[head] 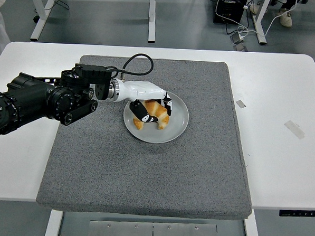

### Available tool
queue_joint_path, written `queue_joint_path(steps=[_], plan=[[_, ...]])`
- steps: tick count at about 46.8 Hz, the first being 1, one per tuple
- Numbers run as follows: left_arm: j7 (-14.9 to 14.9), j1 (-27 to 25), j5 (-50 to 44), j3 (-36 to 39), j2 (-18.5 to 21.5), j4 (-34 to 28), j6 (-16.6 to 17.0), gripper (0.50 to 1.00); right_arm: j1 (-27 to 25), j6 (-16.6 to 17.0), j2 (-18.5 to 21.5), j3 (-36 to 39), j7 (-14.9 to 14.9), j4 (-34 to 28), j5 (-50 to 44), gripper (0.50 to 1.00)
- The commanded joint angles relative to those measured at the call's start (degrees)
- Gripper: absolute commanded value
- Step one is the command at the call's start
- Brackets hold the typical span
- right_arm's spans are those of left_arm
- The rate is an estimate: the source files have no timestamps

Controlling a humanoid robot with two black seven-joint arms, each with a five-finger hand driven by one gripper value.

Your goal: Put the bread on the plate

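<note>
A golden croissant [156,116] lies on a grey round plate [177,124] in the middle of the grey mat. My left hand [150,104], white with black fingertips, reaches in from the left and its fingers are curled around the croissant, which rests on the plate. The black left arm [37,101] stretches over the mat's left edge. The right arm is out of view.
The grey mat [149,165] covers the middle of the white table [282,156]. Two bits of tape [294,129] lie on the table at the right. Table legs and cables show on the floor beyond the far edge.
</note>
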Motion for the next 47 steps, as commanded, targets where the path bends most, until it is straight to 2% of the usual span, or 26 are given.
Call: queue_joint_path(steps=[1, 10, 14, 23, 38, 44, 47], plan=[[0.0, -0.1, -0.4, -0.2, 0.0, 0.0, 0.7, 0.79, 0.0, 0.0, 0.0, 0.0, 0.0, 0.0, 0.0, 1.0], [0.0, 0.3, -0.6, -0.6, 0.0, 0.0, 1.0, 0.92, 0.0, 0.0, 0.0, 0.0, 0.0, 0.0, 0.0, 1.0], [0.0, 0.4, -0.7, -0.8, 0.0, 0.0, 1.0, 0.958, 0.0, 0.0, 0.0, 0.0, 0.0, 0.0, -0.1, 1.0], [0.0, 0.3, -1.8, -2.8, 0.0, 0.0, 1.0, 0.972, 0.0, 0.0, 0.0, 0.1, 0.0, 0.0, 0.0, 1.0], [0.0, -1.5, -14.6, -5.0, 0.0, 0.0, 0.7, 0.986, 0.0, 0.0, 0.0, 0.0, 0.0, 0.0, 0.0, 1.0], [0.0, -1.8, -20.9, -5.8, 0.0, 0.0, -0.8, 0.998, 0.0, 0.0, 0.0, 0.0, 0.0, 0.0, 0.0, 1.0], [0.0, -1.6, -25.2, -7.1, 0.0, 0.0, -2.6, 0.999, 0.0, 0.0, 0.0, 0.0, 0.0, 0.0, 0.0, 1.0]])
